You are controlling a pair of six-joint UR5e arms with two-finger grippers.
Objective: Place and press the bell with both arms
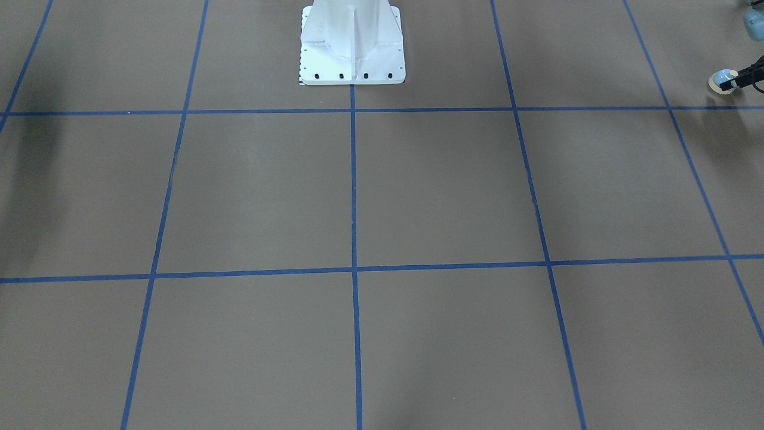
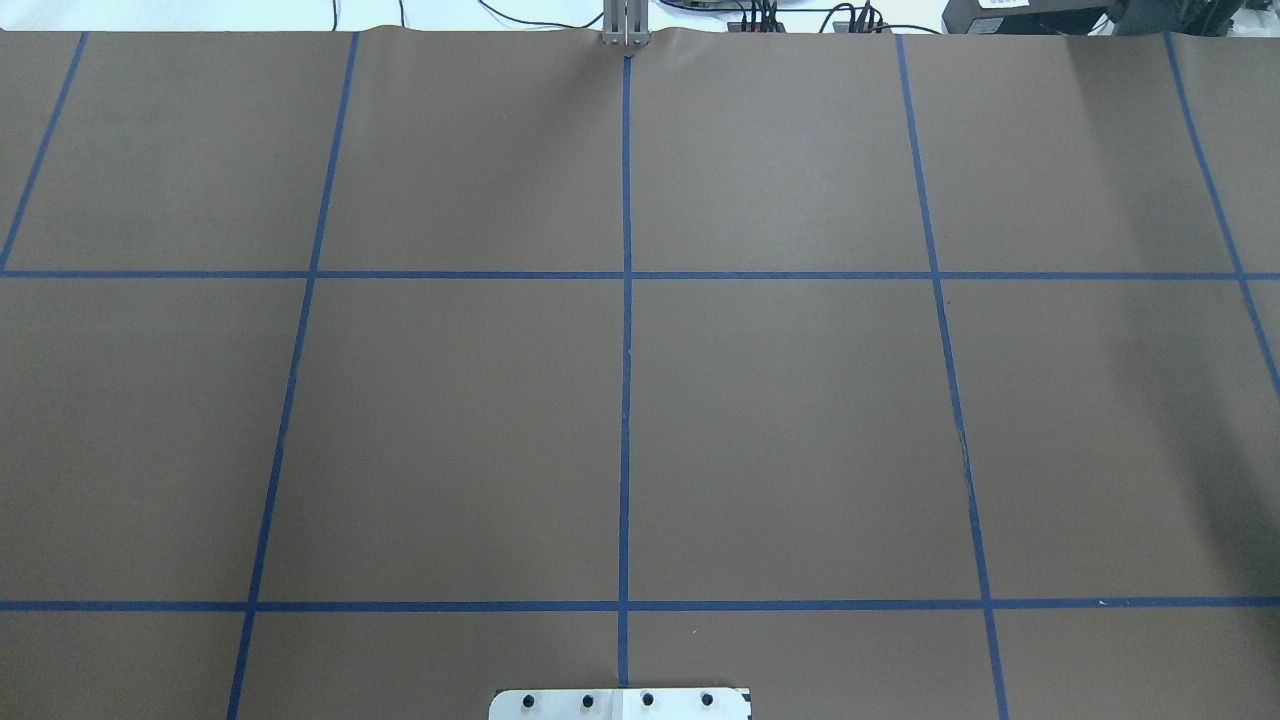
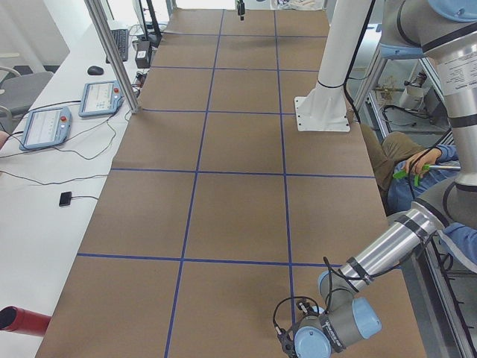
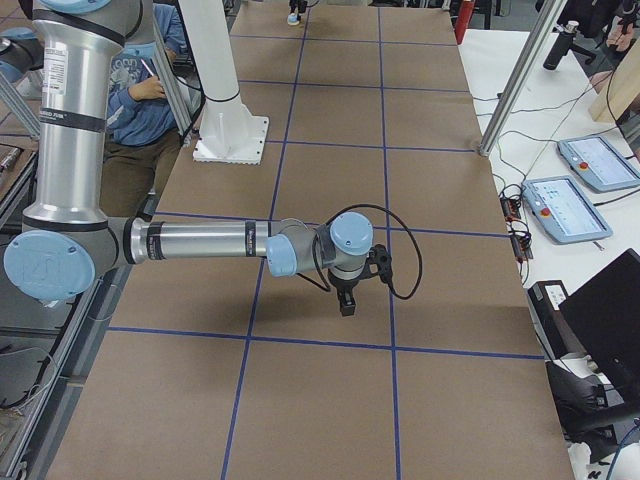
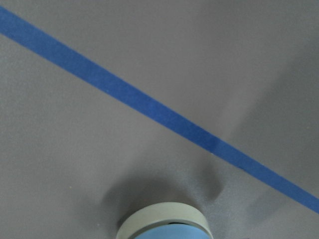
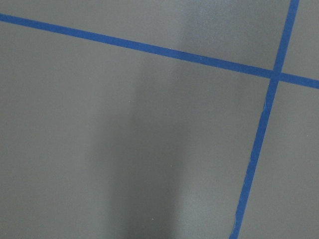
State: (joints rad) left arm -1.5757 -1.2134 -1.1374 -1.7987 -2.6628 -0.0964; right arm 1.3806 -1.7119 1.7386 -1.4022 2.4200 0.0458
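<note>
Two arms share this job. The left end effector (image 1: 739, 76) looks open over the small light-blue dome-shaped bell with a cream base ring (image 1: 721, 78), at the upper right edge of the front-facing view. The bell rests on the brown paper-covered counter (image 2: 780, 420). My advice is to close the left end effector on the bell, then lift it. The right end effector (image 4: 346, 300) is open. Blue tape lines (image 2: 626, 400) grid the counter, and grey touchscreen pendants (image 4: 565, 208) lie beside it.
</note>
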